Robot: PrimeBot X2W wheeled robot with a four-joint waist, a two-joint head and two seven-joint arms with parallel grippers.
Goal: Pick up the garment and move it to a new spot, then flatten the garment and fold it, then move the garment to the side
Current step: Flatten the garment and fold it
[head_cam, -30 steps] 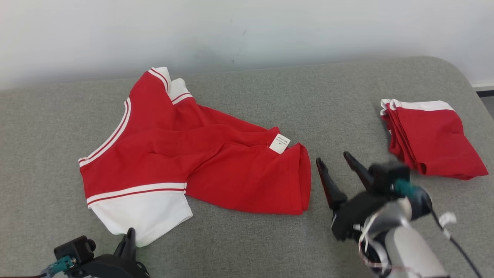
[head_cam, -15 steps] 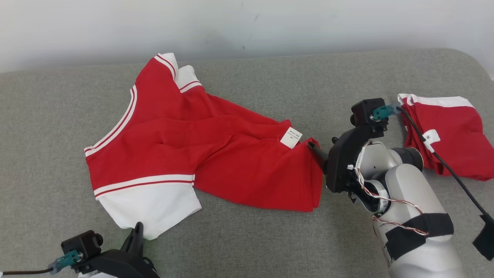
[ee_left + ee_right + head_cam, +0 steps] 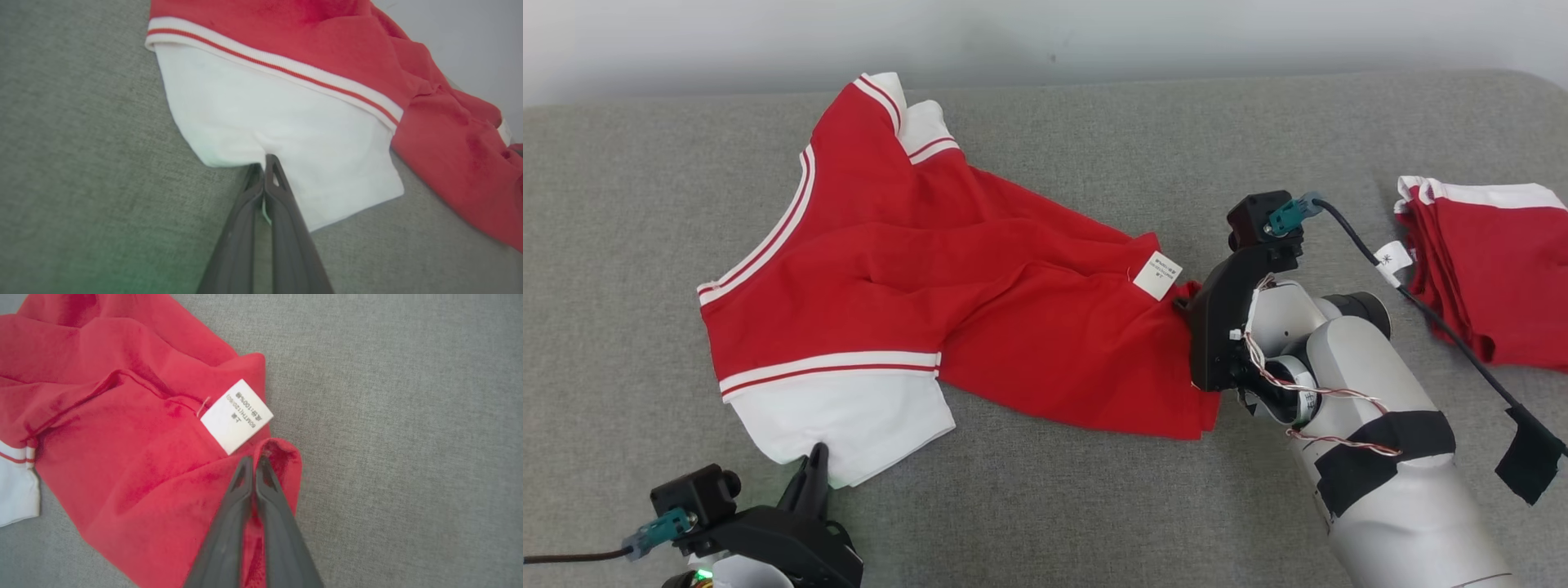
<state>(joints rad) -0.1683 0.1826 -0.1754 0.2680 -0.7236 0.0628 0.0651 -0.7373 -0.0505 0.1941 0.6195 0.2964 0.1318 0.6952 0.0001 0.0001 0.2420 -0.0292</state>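
Note:
The garment (image 3: 931,310) is a red shirt with white sleeves and striped trim, lying rumpled on the grey padded surface (image 3: 1054,506). My left gripper (image 3: 815,454) sits at the lower left, shut on the edge of the white sleeve (image 3: 286,114); its closed fingertips (image 3: 265,161) pinch the sleeve hem. At the shirt's right end my right gripper (image 3: 1181,307) is shut on a raised fold of the red hem (image 3: 282,457), its fingertips (image 3: 253,459) just below the white label (image 3: 237,416). The wrist housing hides these fingers in the head view.
A second red and white garment (image 3: 1486,269) lies folded at the right edge of the surface. A black cable (image 3: 1421,302) trails from the right wrist across the cloth between the two garments. A pale wall (image 3: 1013,33) borders the far edge.
My right gripper moved left to the shirt's hem and shut on the red fold. The left gripper kept its hold on the sleeve. The head camera shifted downward.

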